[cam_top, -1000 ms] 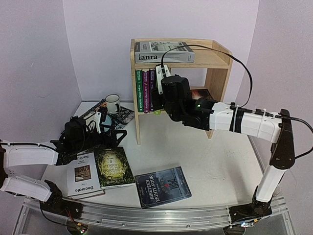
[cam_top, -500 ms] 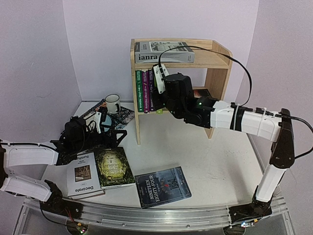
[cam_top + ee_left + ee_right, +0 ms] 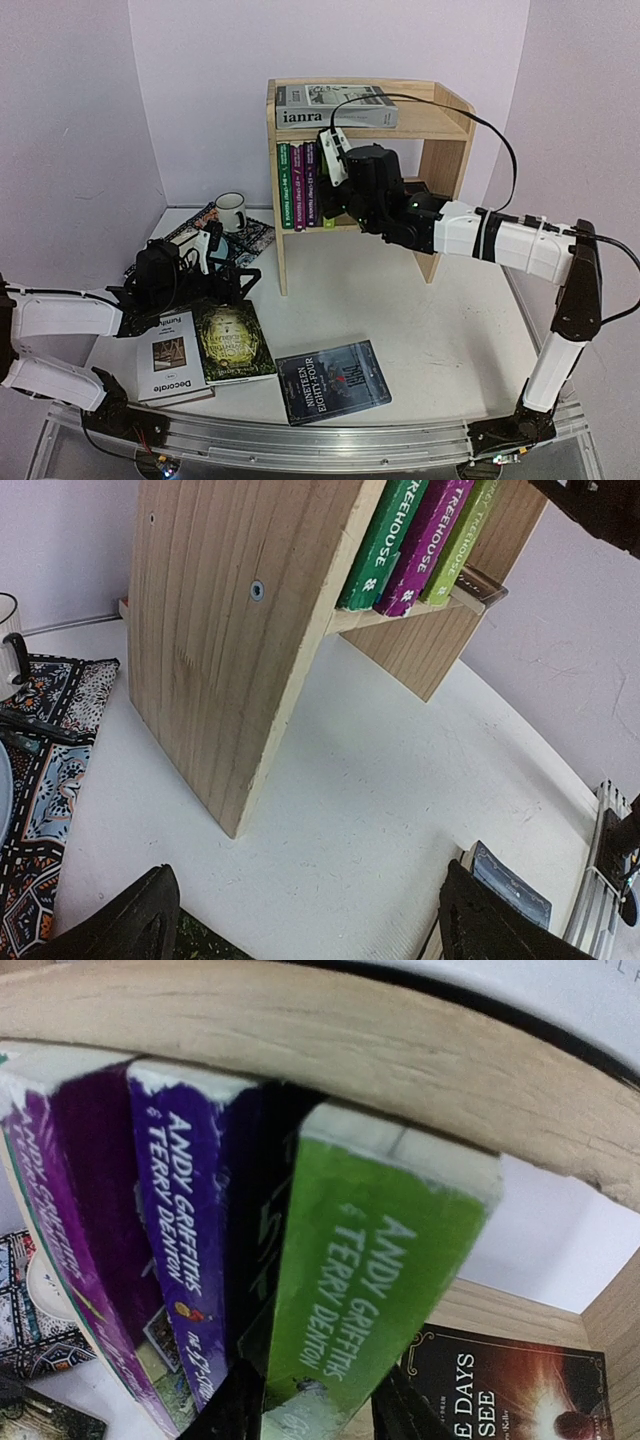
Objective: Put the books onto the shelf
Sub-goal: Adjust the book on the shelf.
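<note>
Up close, your right gripper (image 3: 315,1412) has its fingers pressed against either side of the lime-green book (image 3: 380,1270), which stands on the shelf (image 3: 300,1030) near the purple books (image 3: 190,1230). From above, the wrist hides that grip. Your left gripper (image 3: 310,930) is spread wide with nothing between its fingers. It sits low over the table near Decorate (image 3: 172,360), which only the top view shows.

Grey book (image 3: 335,106): "ianra"; white book (image 3: 172,360): "Decorate".
</note>
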### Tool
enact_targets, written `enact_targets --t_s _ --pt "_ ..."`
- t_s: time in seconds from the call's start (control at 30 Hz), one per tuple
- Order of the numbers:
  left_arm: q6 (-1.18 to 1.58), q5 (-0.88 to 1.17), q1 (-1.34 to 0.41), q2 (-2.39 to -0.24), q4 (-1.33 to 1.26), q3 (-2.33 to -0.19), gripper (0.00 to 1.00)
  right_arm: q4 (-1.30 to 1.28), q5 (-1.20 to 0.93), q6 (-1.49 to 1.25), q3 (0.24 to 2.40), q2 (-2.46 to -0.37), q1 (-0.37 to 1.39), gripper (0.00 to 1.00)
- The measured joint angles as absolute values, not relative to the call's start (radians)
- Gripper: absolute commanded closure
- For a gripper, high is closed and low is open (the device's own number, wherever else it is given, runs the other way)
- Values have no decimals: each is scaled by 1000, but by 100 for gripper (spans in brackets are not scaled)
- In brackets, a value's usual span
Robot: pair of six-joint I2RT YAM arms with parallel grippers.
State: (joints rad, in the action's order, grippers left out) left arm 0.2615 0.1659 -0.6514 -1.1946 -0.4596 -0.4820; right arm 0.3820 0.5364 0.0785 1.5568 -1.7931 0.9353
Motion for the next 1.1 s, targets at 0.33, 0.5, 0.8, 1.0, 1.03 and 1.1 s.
enact_targets --t_s 0.33,0.5,0.8,1.0,1.03,1.1 --pt "262 166 -651 -1195 -460 -482 8 376 521 79 1507 -1775 925 47" --pt "262 167 -651 -1195 -459 -482 8 376 516 80 1506 -1762 925 50" --pt "262 167 -651 -1195 -459 -482 8 374 516 99 1506 -1759 925 63" --pt "263 167 -651 -1195 -460 -482 8 372 494 120 1506 -1759 925 67" --pt "263 167 -651 -1197 -460 -482 8 372 486 122 1506 -1759 925 67" --pt "262 170 -651 -1199 -460 -482 8 372 469 127 1507 -1759 924 67"
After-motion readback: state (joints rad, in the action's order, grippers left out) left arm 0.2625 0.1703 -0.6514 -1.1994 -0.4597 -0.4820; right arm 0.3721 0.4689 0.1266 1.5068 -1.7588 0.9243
